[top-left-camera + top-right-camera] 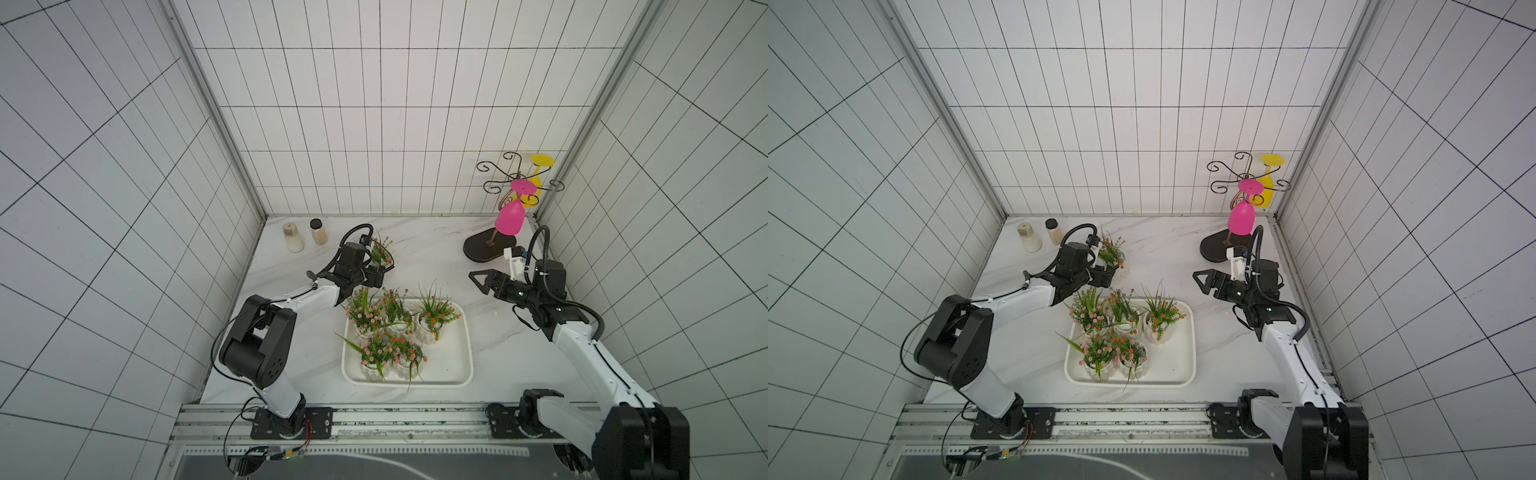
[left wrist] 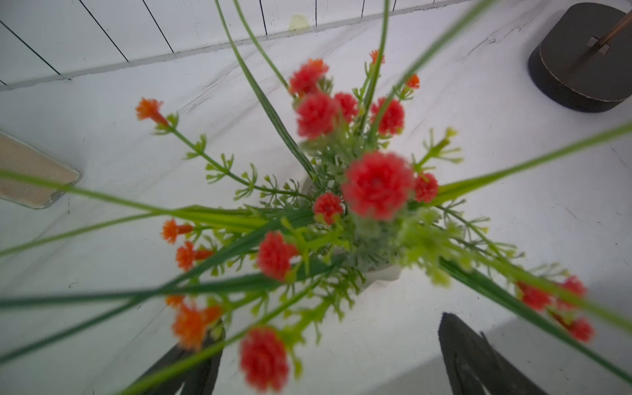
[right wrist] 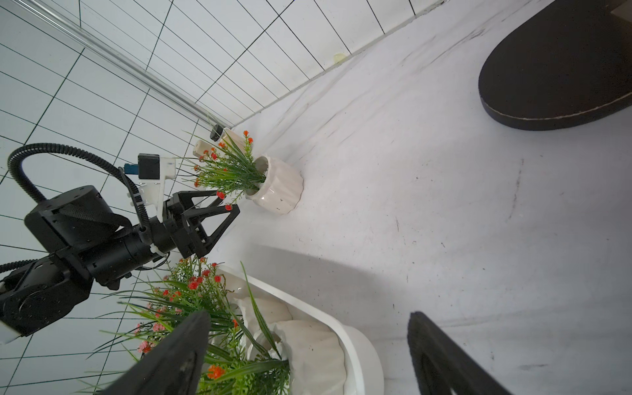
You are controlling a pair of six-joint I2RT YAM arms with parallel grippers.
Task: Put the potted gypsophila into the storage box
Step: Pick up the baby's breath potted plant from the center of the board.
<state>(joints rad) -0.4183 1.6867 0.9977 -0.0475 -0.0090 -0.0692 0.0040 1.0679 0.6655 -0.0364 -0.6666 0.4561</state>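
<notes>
The storage box (image 1: 468, 332) is a shallow white tray at mid-table, and several potted gypsophila (image 1: 432, 320) stand in it, filling all but its near right part. One more potted gypsophila (image 1: 380, 254) with orange-red flowers stands on the table behind the box. My left gripper (image 1: 376, 272) is open and hangs over the near side of that plant. In the left wrist view its fingers (image 2: 468, 359) frame the stems, with the pot rim (image 2: 383, 273) ahead of them. My right gripper (image 1: 478, 280) is open and empty, above the table right of the box.
Two seasoning jars (image 1: 293, 237) (image 1: 318, 232) stand at the back left. A wire rack on a dark oval base (image 1: 488, 248) stands at the back right with a pink glass (image 1: 510, 220) and a yellow glass (image 1: 536, 183) hanging from it. Tiled walls close in three sides.
</notes>
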